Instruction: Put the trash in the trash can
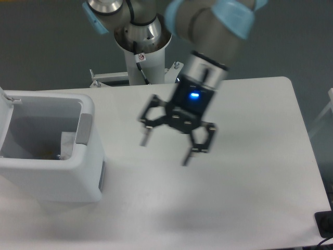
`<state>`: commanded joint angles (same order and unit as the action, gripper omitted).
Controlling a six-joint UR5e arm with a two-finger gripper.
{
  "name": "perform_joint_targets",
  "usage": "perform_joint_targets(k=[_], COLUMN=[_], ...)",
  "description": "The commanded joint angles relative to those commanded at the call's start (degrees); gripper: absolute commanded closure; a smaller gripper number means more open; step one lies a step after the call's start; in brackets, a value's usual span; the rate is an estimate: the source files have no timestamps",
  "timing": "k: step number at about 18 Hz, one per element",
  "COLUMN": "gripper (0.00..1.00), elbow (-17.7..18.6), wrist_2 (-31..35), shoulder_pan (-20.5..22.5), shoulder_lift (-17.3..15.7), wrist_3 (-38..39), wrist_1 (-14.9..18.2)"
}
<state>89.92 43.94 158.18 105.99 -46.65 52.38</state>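
At the left side of the table (244, 208): the bin (62, 179), lid swung back at its left side, grey panel on the right rim. Inside, against the right wall, a pale flat piece, likely the wrapper (67, 143); too small to read any print. No bottle visible anywhere, perhaps deeper in the bin, cannot tell.

Further in, above the table's middle: the gripper (167, 147), fingers spread wide and slightly blurred, nothing between them. Well apart from the bin, to its right. Bin therefore lying left of the gripper and a little nearer the front edge.

Nothing else on the tabletop to pick up, so probably little or nothing left of the task; any next move would hinge on whether trash remains out of view.

Writing: a small round sticker on the arm's base (141, 57) at the far edge, unreadable. A blue light on the gripper body, no legible brand.
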Motion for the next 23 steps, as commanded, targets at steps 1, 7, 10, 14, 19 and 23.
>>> perform_joint_targets(k=[1, 7, 10, 14, 19, 23], gripper=[0.00, 0.00, 0.00, 0.00, 0.00, 0.00], elbow=[-0.5, -2.0, -6.1, -8.7, -9.8, -10.2], wrist_2=[0.4, 17.3, 22.9, 34.6, 46.2, 49.8], shoulder_pan=[0.8, -0.6, -1.5, -4.4, -6.9, -8.1], shoulder_lift=[0.7, 4.0, 7.0, 10.7, 12.8, 13.5], wrist_3=[-0.7, -5.8, -5.9, -10.0, -18.4, -25.4], wrist_1=[0.2, 0.9, 5.3, 10.1, 12.7, 14.7])
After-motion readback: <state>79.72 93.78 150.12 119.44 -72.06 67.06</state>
